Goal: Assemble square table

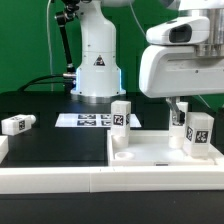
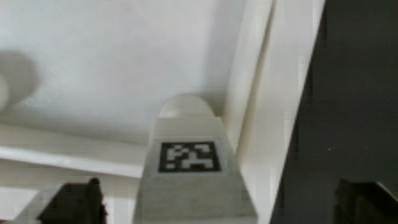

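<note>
Four legs are counted in the exterior view: a lying leg [image 1: 18, 124] at centre left on the black counter [image 1: 50, 140], an upright leg [image 1: 121, 115] at centre, and two right-hand legs [image 1: 200, 134] at the one square slab [image 1: 150, 152], lower right. Only in the wrist view is the pincer [image 2: 217, 205] seen spread, astride a tagged leg [image 2: 191, 160].
</note>
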`<move>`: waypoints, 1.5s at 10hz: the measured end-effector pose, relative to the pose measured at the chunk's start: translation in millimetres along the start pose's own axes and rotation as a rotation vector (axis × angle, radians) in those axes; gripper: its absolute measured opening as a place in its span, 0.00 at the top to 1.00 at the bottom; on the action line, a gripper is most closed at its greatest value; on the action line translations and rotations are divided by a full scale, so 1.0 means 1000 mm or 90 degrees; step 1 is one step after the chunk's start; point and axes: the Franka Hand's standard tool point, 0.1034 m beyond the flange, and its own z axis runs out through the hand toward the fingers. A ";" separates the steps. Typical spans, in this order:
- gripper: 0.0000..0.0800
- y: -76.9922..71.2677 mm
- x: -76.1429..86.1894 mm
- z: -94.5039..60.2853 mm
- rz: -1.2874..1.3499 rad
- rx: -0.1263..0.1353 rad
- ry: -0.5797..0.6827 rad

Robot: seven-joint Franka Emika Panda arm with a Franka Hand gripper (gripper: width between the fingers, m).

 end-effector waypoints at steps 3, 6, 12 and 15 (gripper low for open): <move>0.19 0.008 0.004 -0.001 0.008 0.002 -0.010; 0.46 0.007 0.006 -0.002 0.010 0.002 -0.007; 0.64 0.008 0.006 -0.002 0.026 0.002 -0.006; 0.64 0.007 0.006 -0.001 0.227 0.002 -0.002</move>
